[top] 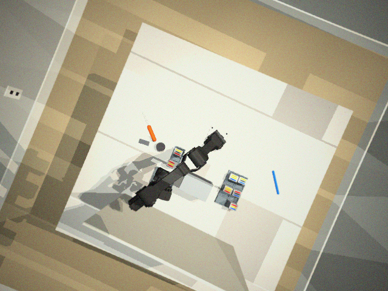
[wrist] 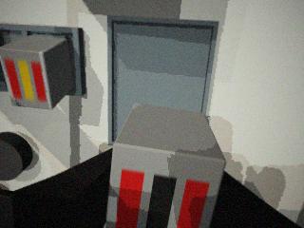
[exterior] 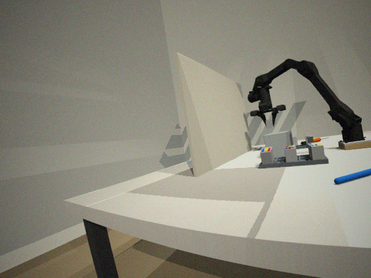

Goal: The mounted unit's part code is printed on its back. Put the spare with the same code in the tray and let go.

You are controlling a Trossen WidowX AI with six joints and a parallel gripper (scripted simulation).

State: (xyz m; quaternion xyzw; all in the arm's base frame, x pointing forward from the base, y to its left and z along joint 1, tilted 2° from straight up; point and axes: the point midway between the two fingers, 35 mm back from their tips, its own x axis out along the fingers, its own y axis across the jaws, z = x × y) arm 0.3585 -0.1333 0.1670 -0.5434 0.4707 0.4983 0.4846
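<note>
one grey block (wrist: pixel 166 161) with a red, dark, red stripe label sat clenched between the fingers of the gripper (exterior: pixel 268 117), which hung high above the table (exterior: pixel 209 206) on the bent black arm (exterior: pixel 317 80). in the wrist view that held spare filled the lower middle, and the grey tray (wrist: pixel 161 71) lay directly beyond it, its floor bare and its raised rim showing all round; the block was above the tray, not touching it. to the left of the tray in that view stood another grey cube (wrist: pixel 38 71) carrying red, yellow, red stripes, seated in a dark holder, and a dark round thing (wrist: pixel 14 154) lay nearer than that cube at the left edge. from the top view the gripper (top: pixel 216 137) reached away from the arm's base, and the rack of spares (top: pixel 231 190) lay well apart from it, holding several blocks with coloured stripe labels. a blue stick (top: pixel 274 182) lay beyond the rack, on the side away from the arm. on the arm's other side an orange-handled tool (top: pixel 151 133), a small grey slab (top: pixel 143 142) and a dark disc (top: pixel 160 146) lay close together. in the exterior view a large pale panel (exterior: pixel 209 113) stood tilted on the table beside the rack (exterior: pixel 292 161).
</note>
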